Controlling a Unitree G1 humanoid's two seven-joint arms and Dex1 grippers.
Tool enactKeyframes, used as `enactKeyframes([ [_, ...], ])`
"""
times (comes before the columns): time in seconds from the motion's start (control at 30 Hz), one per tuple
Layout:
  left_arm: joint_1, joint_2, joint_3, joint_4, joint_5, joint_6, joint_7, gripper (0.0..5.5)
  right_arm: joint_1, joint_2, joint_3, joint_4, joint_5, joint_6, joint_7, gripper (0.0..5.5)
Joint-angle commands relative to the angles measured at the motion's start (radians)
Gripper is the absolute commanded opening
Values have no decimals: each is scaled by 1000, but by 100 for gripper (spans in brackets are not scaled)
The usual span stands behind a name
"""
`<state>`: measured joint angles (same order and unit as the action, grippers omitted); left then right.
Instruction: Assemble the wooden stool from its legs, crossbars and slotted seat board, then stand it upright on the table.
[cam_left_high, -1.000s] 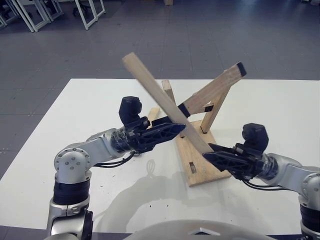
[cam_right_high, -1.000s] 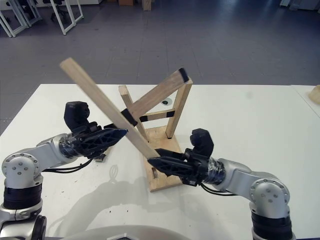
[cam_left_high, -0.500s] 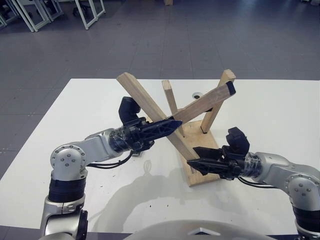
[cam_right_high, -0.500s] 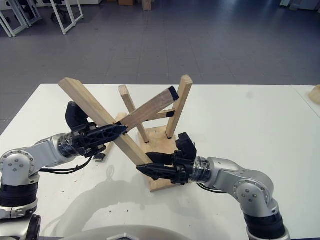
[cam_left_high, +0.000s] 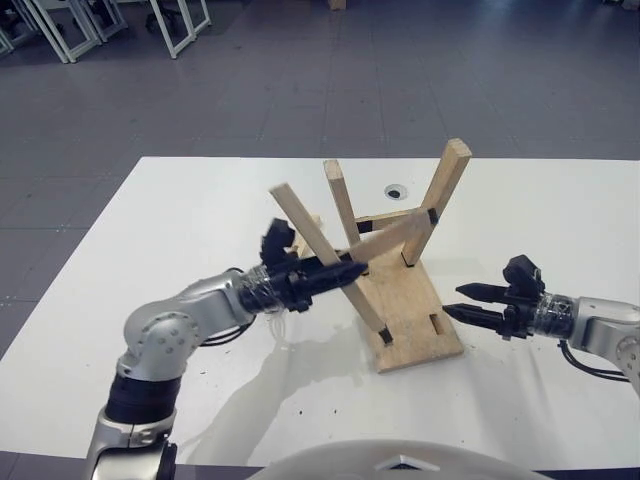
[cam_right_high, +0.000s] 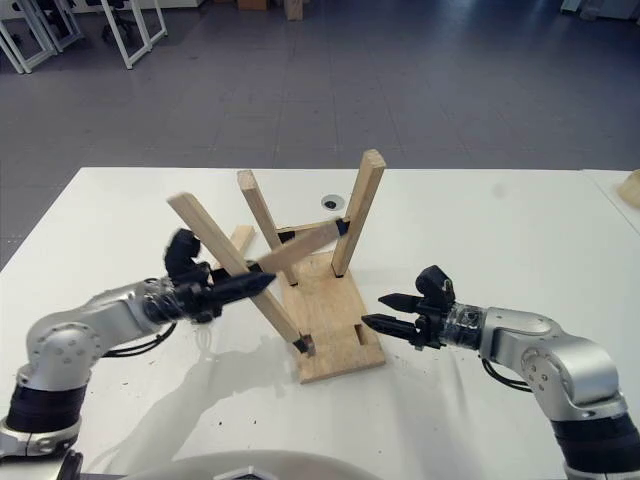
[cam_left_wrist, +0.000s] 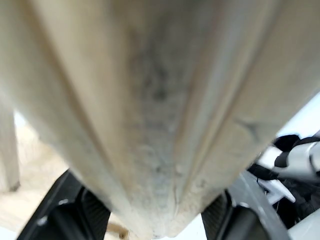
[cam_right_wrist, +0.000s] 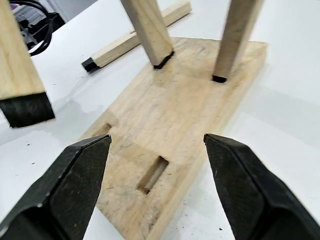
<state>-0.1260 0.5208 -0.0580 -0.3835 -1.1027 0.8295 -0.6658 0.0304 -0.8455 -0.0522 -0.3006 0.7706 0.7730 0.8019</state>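
Observation:
The slotted seat board (cam_left_high: 412, 308) lies flat on the white table. Two legs (cam_left_high: 441, 196) stand in its far slots, joined by a crossbar. A third leg (cam_left_high: 312, 240) leans steeply, its black-tipped foot (cam_left_high: 385, 337) above the board's near left slot, and a crossbar (cam_left_high: 398, 233) runs from it toward the right standing leg. My left gripper (cam_left_high: 347, 268) is shut on this leaning leg about halfway up; its fingers (cam_left_wrist: 85, 212) flank the wood. My right gripper (cam_left_high: 453, 302) hovers open and holds nothing just right of the board, which also shows between its fingers (cam_right_wrist: 80, 170).
A loose wooden piece (cam_right_wrist: 135, 42) with a black tip lies on the table left of the board. A round hole (cam_left_high: 397, 190) sits in the tabletop behind the stool parts. Bare white table spreads to the front and right. Grey floor lies beyond the far edge.
The leaning leg has swung down and its foot now hovers above the board's near slot. My right gripper let go of that leg, opened and drew back to the right.

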Motion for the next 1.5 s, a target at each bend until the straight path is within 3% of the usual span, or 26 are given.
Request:
enactKeyframes([
  [0.03, 4, -25, -84, 31, 176, -131, -98, 206, 23, 42, 9, -2, -50, -35, -11, 343],
  [0.33, 15, -94, -117, 125, 328, -270, -205, 206, 61, 53, 51, -34, -110, -42, 34, 343],
  [0.67, 6, -83, -159, 219, 461, -357, -300, 205, 61, 50, 45, -63, -115, -28, 44, 343],
  [1.0, -69, -100, -109, 233, 453, -339, -288, 205, 185, -60, 292, -21, -460, -227, 83, 343],
  [1.5, -175, -104, -79, 361, 500, -375, -329, 205, 178, -59, 321, -18, -499, -278, 107, 343],
])
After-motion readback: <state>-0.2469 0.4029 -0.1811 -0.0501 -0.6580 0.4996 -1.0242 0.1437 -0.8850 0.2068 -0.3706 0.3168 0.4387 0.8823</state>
